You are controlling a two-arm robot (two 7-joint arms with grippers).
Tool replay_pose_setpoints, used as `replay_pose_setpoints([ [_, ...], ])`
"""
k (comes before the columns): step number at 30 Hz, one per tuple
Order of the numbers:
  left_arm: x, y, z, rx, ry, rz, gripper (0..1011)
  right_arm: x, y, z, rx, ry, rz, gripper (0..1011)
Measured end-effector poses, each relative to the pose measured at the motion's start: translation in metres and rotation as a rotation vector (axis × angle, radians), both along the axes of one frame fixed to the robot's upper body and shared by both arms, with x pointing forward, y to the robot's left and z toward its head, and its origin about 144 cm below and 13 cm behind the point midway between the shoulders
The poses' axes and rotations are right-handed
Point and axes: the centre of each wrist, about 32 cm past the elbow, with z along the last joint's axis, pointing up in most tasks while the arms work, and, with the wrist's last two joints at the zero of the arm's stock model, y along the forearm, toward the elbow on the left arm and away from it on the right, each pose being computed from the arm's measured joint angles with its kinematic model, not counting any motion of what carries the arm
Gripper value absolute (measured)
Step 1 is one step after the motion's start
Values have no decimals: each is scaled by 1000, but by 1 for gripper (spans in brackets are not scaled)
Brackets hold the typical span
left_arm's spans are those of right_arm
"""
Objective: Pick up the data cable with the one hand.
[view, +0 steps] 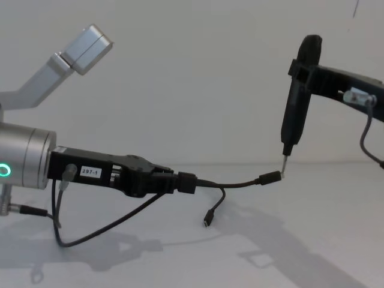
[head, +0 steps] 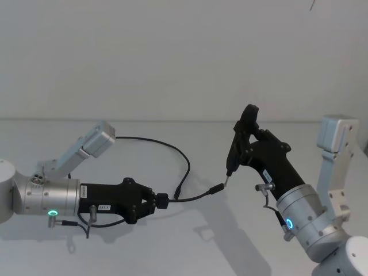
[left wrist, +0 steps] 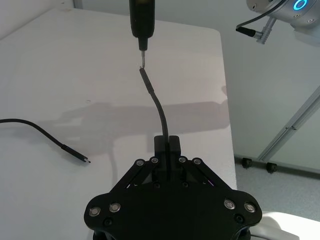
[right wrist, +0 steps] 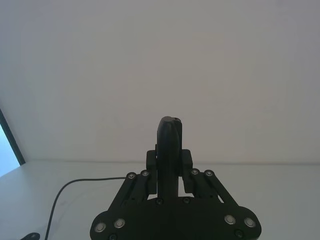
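Left gripper (head: 154, 202) holding the data cable (head: 190, 197) up off the table (head: 172, 253), right gripper (head: 244, 138) carrying a pen tool (head: 236, 150).

Nearest me, at about 8 o'clock in the head view, my left gripper has its fingers clamped on the cable near one end. The white label on the gripper body reads "297-1" from the chest camera; from the head camera I can't make the digits out. That short end sticks out toward 3 o'clock, and its plug meets the metal tip of the pen tool. The other end droops, with its plug hanging free. The long cord loops back toward 11 o'clock, where the left arm hides part of it. Farther out, at 2 o'clock, my right gripper's fingers are closed on the pen tool, which points tip down.
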Motion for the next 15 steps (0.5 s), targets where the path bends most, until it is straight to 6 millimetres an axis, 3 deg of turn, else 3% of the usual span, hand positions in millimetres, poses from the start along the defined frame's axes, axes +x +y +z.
replay_pose_setpoints([
  [15, 0, 0, 0, 0, 0, 0, 40, -1, -4, 4, -9, -24, 13, 279],
])
